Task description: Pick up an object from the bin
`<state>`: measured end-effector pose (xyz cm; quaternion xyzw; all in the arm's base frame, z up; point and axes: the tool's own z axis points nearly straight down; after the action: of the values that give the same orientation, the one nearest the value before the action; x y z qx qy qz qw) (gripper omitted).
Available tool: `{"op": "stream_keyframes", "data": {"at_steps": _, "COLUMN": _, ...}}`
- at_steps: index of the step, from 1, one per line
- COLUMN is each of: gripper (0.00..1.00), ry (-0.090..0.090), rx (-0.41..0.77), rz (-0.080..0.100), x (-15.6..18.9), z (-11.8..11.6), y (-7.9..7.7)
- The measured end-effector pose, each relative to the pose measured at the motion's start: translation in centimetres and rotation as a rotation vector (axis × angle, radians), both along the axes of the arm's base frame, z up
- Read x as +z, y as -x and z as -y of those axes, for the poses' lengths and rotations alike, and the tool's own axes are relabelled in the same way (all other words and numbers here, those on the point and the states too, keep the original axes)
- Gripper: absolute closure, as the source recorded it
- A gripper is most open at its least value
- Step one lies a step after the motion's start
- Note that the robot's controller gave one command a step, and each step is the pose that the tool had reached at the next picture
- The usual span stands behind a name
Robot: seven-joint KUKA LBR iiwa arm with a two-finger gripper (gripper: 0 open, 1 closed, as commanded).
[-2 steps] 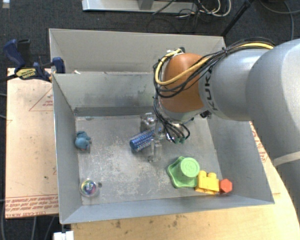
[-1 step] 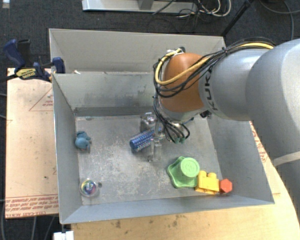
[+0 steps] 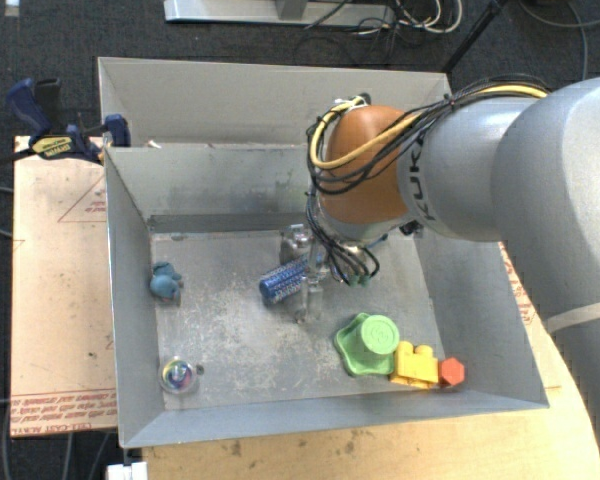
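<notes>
Hanging at bin (image 3: 230,183) centre, gripper (image 3: 305,288) right against tilted blue ribbed cylinder (image 3: 282,284); clamped or apart, cannot tell. Green lobed cup (image 3: 365,343), yellow block (image 3: 412,365) near, front-right.

We count six loose bits in the bin (image 3: 130,268): one blue ribbed cylinder (image 3: 283,284), one blue figure (image 3: 165,283), one green cup (image 3: 368,344), one yellow block (image 3: 412,364), one orange piece (image 3: 451,372), one clear ball (image 3: 177,375).

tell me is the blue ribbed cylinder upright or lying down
Lying on its side: the blue ribbed cylinder shows its long flank along the bin floor, one end by the gripper.
</notes>
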<state>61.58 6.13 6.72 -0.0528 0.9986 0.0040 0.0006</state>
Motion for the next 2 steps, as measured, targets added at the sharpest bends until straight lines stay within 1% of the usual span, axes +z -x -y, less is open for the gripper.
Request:
{"op": "stream_keyframes", "data": {"at_steps": 1, "gripper": 1.00, "ry": -0.001, "rx": -0.001, "rz": 0.002, "x": 0.0, "z": 0.0, "y": -0.1}}
{"op": "stream_keyframes", "data": {"at_steps": 2, "gripper": 1.00, "ry": 0.005, "rx": -0.001, "rz": 0.009, "x": 11.8, "z": 0.0, "y": -0.3}}
